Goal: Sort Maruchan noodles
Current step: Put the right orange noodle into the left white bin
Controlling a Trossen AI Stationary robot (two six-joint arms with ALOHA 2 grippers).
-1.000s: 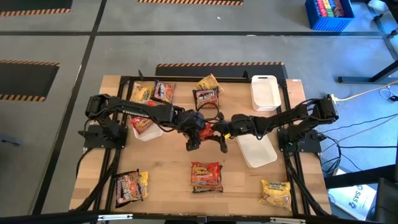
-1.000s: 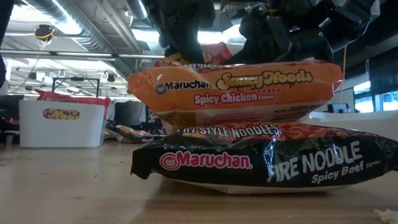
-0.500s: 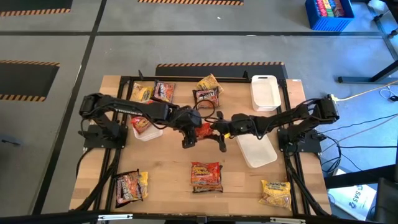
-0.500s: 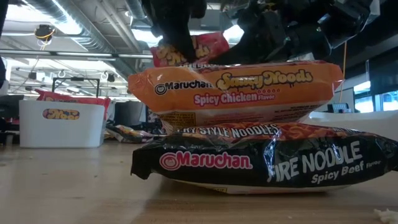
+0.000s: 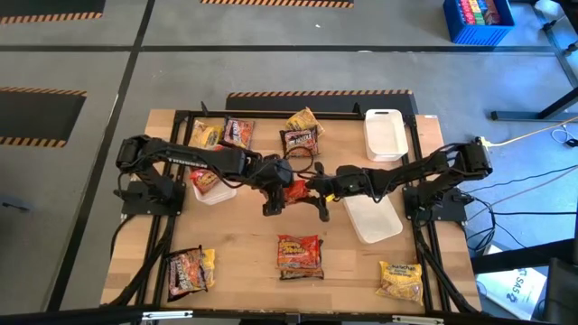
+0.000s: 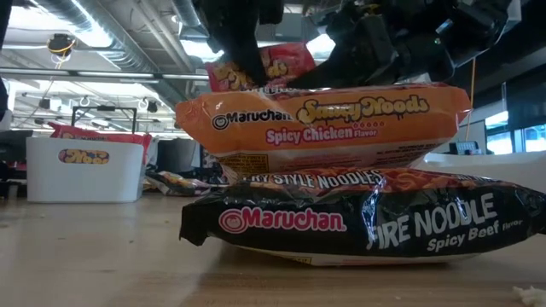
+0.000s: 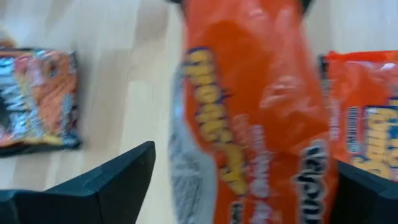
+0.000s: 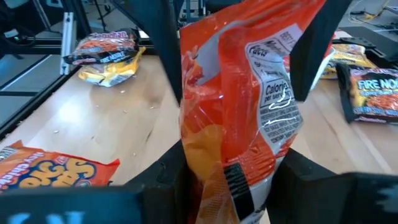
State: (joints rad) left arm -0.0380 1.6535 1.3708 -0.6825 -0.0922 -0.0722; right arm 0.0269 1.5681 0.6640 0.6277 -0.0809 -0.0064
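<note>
A red-orange noodle packet (image 5: 296, 190) hangs in the air over the table's middle, between my two grippers. My right gripper (image 5: 313, 187) comes from the table's right and is shut on it. My left gripper (image 5: 274, 191) comes from the left and is open. Its fingers (image 7: 118, 180) stand on either side of the packet (image 7: 249, 124), with bare table showing between one finger and the packet. In the right wrist view the left arm's fingers (image 8: 163, 50) flank the packet's far end. Other red-orange, dark and yellow packets lie around the table. My right gripper pinches one end of the red-orange packet (image 8: 231, 163) between its two fingers, and the plastic is crumpled inward there. The fingers come about level from the table's right. The packet is clear of the table and sticks out past the fingers toward my left gripper.
A white tray (image 5: 217, 191) holding a red packet sits left of centre; two white trays (image 5: 384, 135) (image 5: 372, 219) sit on the right. Packets lie along the far edge (image 5: 237, 133) and the near edge (image 5: 190, 269) (image 5: 400, 280). An orange packet rests on a dark one (image 5: 300, 255) close to the low camera.
The red-orange packet has risen a little, and more of it shows above the near stack in the low view. My left gripper has risen slightly. My right gripper keeps hold of the packet.
</note>
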